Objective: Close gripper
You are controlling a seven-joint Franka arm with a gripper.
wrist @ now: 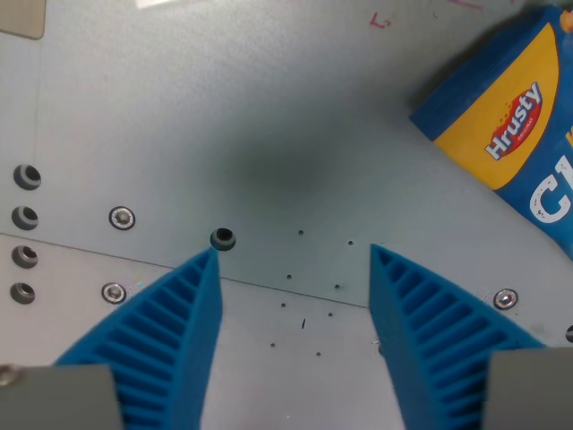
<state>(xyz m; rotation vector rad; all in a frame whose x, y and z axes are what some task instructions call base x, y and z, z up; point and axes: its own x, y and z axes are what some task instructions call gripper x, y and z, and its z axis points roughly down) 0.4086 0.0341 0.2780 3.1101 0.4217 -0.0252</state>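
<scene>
Blue ribbed fingers [170, 331] are filling the bottom of the wrist view, one at the view's left and one at the view's right, each rising from a grey mount block [58, 399] at the lower corners. The gripper [295, 255] is standing wide apart, nothing sitting between the tips — only bare surface is showing in the gap.

Under the gripper a grey metal table [269, 116] is spreading across the whole frame. A thin seam line [89, 249] is running across it from the view's left, passing just behind the fingertips. A dark bolt hole [222, 238] is sitting just at the tip of the view's left finger; whether the tip is touching it, cannot tell. Small specks are dotting the plate between the fingers.

Out past the left finger a column of four holes [24, 231] is lining the edge of the view, with two silver screws [122, 218] beside them. Another screw [506, 298] is showing just beyond the right finger.

Ahead of the right finger and well apart from it, a blue and yellow snack bag [501, 116] is lying tilted in the view's upper right corner — "Hrusty" is reading on its red logo, and the bag is running off the frame edge. A faint red mark [380, 20] is showing near the top edge.
</scene>
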